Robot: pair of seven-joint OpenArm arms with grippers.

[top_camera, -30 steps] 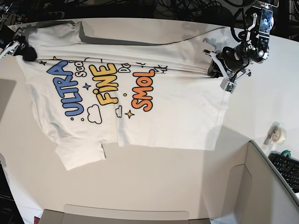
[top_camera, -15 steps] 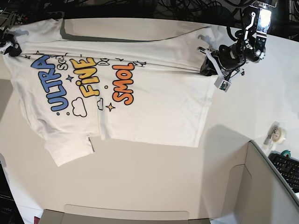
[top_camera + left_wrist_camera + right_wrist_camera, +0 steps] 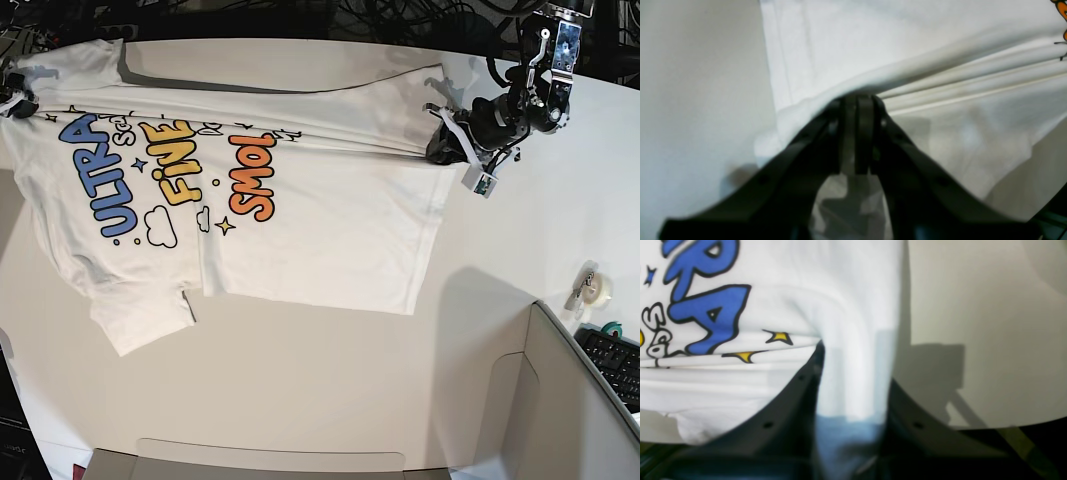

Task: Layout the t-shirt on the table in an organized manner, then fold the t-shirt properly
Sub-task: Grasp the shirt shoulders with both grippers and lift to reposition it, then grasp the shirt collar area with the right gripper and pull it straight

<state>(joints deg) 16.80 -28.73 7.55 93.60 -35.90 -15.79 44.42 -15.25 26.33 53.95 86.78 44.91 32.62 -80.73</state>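
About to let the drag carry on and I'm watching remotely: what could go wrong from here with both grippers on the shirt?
1. The t-shirt is creased along the line between the grippers, so more pull may set that fold in.
2. The right gripper holds its end at the table edge; cloth may slide off.
3. The left gripper pinches only a thin hem fold, which might slip free.

A roll of clear tape point(image 3: 594, 288) lies near the desk's right edge. Just below it, a black keyboard point(image 3: 617, 364) sits behind a grey-beige partition panel point(image 3: 560, 400). Dark cables point(image 3: 400, 18) tangle beyond the far edge.
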